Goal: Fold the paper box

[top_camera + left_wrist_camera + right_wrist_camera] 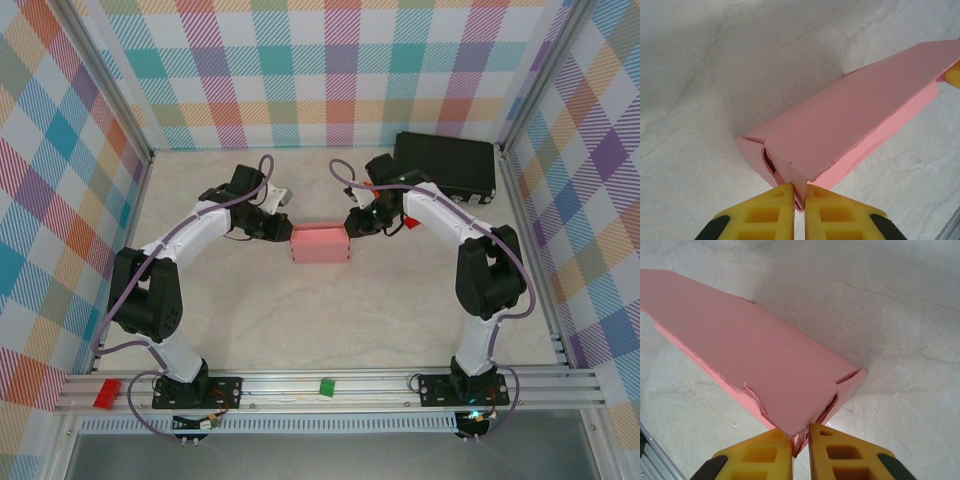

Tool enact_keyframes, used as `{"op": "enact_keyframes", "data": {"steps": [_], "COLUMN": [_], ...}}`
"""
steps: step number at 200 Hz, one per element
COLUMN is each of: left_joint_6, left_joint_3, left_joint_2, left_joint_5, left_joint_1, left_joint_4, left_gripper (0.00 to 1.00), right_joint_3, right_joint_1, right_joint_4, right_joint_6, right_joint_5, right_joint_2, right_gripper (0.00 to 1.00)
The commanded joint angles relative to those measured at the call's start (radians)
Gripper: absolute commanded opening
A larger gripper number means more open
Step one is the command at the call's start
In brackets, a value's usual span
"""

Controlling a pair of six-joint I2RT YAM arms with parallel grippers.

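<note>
left pincer (799, 194): pressed almost together. Its yellow fingers (765, 212) pinch a thin edge of card at one end corner of the paper box (840, 127), with only a sliver of pink between the tips.
right pincer (800, 435): nearly closed in the same way. Its yellow fingers (842, 452) nip the card at the opposite end corner.
box, place: near the middle of the table (400, 310), lying lengthwise between the two pincers, one at each short end.
box, state: a long closed shape with a broad top face. The end flaps gape slightly at both gripped ends, showing a dark slit, and the lower edge looks ragged.
writing: the box faces are plain pink. Any marks on the black case (445, 165) at the far right of the table are too small to read.
near edge: a red piece (106, 392) and a green piece (326, 386) sit on the metal rail (400, 385).
hard to make out: from above, the wrists cover the fingertips. Each wrist view cuts off the far end of the box. A yellow tip (954, 74) touches that far end in the left wrist view and is clipped by the frame. I cannot tell whether the box's underside rests on the table.
</note>
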Motion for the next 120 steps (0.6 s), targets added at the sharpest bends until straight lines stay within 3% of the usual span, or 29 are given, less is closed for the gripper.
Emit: {"op": "enact_keyframes", "data": {"steps": [1, 120], "left_joint_6": [0.003, 0.017], "left_joint_3": [0.001, -0.028], "left_joint_2": [0.023, 0.014], "left_joint_5": [0.005, -0.013], "left_joint_1": [-0.019, -0.024], "left_joint_4": [-0.032, -0.047], "left_gripper": [0.12, 0.11], "right_joint_3": [0.034, 0.007], "right_joint_1": [0.013, 0.019], "right_joint_4": [-0.012, -0.034], "right_joint_6": [0.009, -0.006], "right_joint_5": [-0.045, -0.020], "right_joint_2": [0.009, 0.015], "right_gripper": [0.17, 0.14]}}
